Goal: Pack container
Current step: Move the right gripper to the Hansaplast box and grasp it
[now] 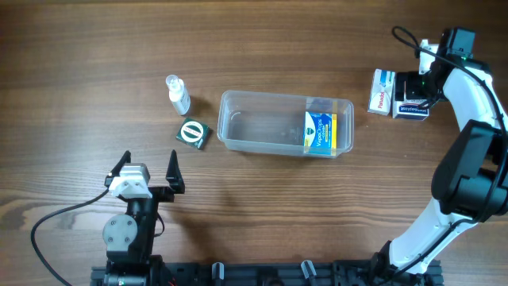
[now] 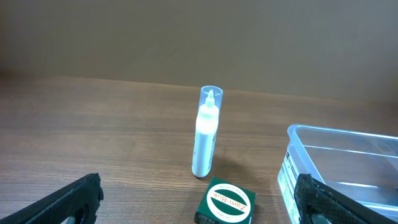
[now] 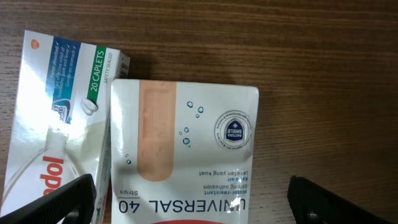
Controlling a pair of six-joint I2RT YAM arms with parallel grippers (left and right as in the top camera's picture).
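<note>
The clear plastic container (image 1: pixel 262 127) lies mid-table with a yellow and blue box (image 1: pixel 320 132) in its right end; its corner shows in the left wrist view (image 2: pixel 329 162). My right gripper (image 1: pixel 413 97) is open and hovers over a white plaster pack (image 3: pixel 180 149) that lies beside a white caplet box (image 3: pixel 56 124) at the far right. The caplet box also shows in the overhead view (image 1: pixel 382 92). My left gripper (image 1: pixel 147 171) is open and empty, near the front left, short of a green Zam-Buk box (image 2: pixel 225 201).
A small clear spray bottle (image 1: pixel 178 94) stands upright left of the container, just behind the green box (image 1: pixel 193 133); it also shows in the left wrist view (image 2: pixel 206 134). A black cable runs from the left arm to the front left edge.
</note>
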